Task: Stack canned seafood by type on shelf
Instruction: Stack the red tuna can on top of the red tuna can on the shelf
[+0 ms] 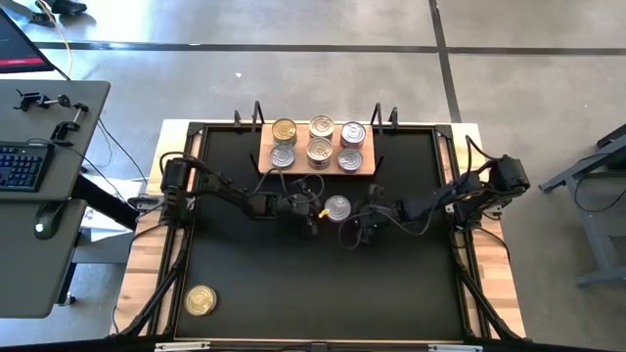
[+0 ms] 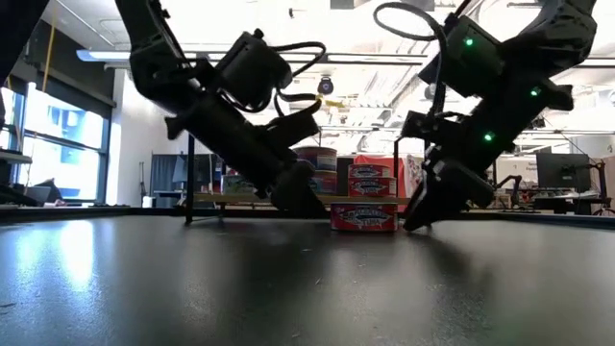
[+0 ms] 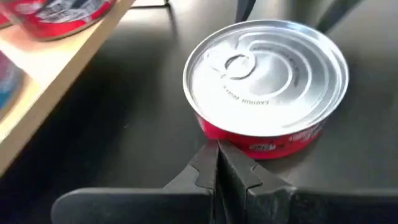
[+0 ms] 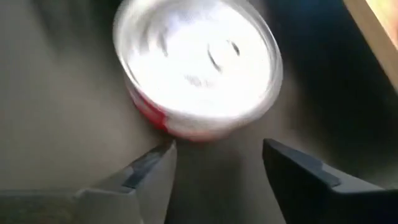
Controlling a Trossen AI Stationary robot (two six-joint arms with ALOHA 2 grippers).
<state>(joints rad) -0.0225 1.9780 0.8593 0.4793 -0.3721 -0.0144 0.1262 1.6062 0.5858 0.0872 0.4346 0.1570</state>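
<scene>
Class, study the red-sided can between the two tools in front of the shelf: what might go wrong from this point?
1. The left tool, shut, sits right at the red-sided can; a small move could shove it along the tabletop.
2. The right tool is open with the can just beyond its fingers; both arms crowd one can and might collide.
3. The shelf already carries six cans; a careless placement could knock them.

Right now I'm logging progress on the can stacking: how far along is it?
Done: six tins sit on the shelf. In hand: a red-sided tin stands on the black table in front of the shelf, flanked by both tools; the right tool is open beside it and the left tool is shut, neither holding it. Left: that tin, plus a gold-lidded tin near the table's front left.
</scene>
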